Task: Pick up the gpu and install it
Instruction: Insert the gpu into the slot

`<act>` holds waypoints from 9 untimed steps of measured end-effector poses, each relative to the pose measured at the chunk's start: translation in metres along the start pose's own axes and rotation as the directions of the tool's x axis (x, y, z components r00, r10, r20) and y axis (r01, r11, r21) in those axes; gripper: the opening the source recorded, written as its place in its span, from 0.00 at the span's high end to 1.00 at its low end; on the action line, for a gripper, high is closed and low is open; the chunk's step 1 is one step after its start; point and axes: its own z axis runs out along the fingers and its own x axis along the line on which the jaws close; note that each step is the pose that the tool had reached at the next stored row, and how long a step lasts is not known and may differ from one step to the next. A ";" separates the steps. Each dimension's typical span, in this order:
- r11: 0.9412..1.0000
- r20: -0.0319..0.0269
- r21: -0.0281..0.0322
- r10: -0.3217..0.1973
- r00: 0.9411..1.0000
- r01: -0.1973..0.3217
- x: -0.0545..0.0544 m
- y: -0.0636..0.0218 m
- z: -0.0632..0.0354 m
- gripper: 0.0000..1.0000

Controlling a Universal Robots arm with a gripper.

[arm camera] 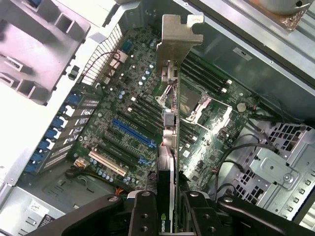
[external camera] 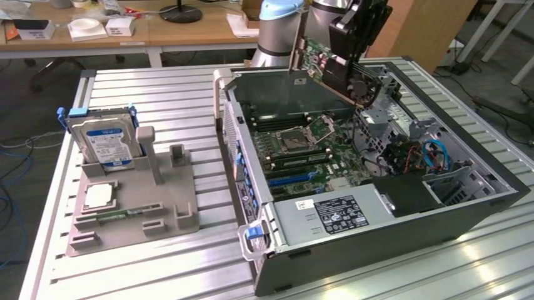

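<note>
Wooden desk (external camera: 194,34), slatted metal table (external camera: 159,100).

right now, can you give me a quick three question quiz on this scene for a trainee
1. True or false: the gpu lies flat on the grey holder.
2. What stands upright in that holder? A fan, B hard drive, C keyboard.
3. Fill in: the gripper is shut on the ____.
Key: 1 false; 2 B; 3 gpu.
</note>
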 end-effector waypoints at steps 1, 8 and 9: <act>1.000 0.000 0.000 -0.006 1.000 0.006 0.000 0.0000 0.0000 0.74; 0.999 -0.001 -0.001 -0.053 0.999 0.053 0.000 -0.0003 0.0000 0.74; 0.998 -0.001 -0.001 -0.059 0.998 0.059 0.000 -0.0003 0.0000 0.74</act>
